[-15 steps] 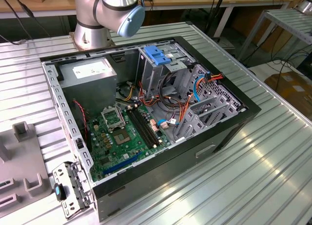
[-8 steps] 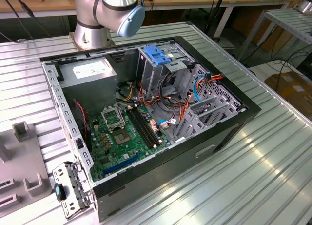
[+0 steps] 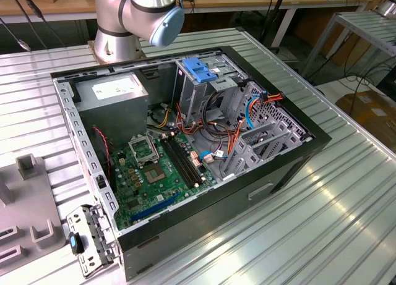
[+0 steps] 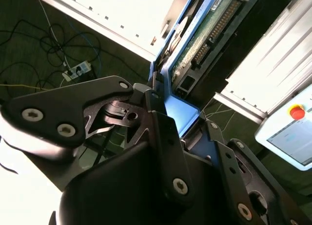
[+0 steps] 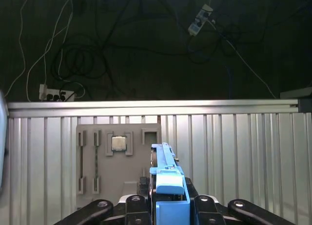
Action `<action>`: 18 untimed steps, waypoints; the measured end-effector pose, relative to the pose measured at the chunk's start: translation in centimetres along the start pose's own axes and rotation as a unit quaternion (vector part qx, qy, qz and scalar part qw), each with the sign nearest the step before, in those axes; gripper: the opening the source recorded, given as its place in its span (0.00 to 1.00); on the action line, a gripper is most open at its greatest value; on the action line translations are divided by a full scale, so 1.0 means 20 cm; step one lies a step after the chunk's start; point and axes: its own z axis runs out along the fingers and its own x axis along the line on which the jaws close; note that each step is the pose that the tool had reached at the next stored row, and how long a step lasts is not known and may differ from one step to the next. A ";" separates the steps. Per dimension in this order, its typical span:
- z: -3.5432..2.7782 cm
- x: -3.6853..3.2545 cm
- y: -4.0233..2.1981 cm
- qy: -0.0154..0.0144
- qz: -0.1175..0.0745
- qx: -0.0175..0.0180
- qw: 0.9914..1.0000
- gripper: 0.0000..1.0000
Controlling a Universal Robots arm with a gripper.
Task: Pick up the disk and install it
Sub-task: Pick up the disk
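Observation:
In both wrist views my gripper [image 5: 168, 208] [image 4: 189, 133] is shut on the disk. In the first wrist view the disk [image 5: 165, 173] stands edge-on between the black fingers [image 5: 136, 205], its blue plastic rail facing the camera. The second wrist view shows the disk's [image 4: 207, 32] green circuit-board side and blue rail reaching away from the fingers [image 4: 163, 137]. The disk hangs in the air above the ribbed metal table [image 5: 234, 152], near the table's edge. The open computer case [image 3: 185, 143] lies on its side on the table, with its drive cage [image 3: 207, 90] at the far end.
A blue plastic bracket [image 3: 201, 68] sits on top of the drive cage. A grey fixture tray [image 5: 119, 181] with a processor chip [image 5: 118, 143] lies on the table below the gripper. The arm's base [image 3: 133, 19] stands behind the case. Cables and power strips [image 5: 53, 94] lie on the floor.

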 end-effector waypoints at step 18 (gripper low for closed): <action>-0.004 -0.001 -0.068 0.000 0.000 0.000 1.000 0.37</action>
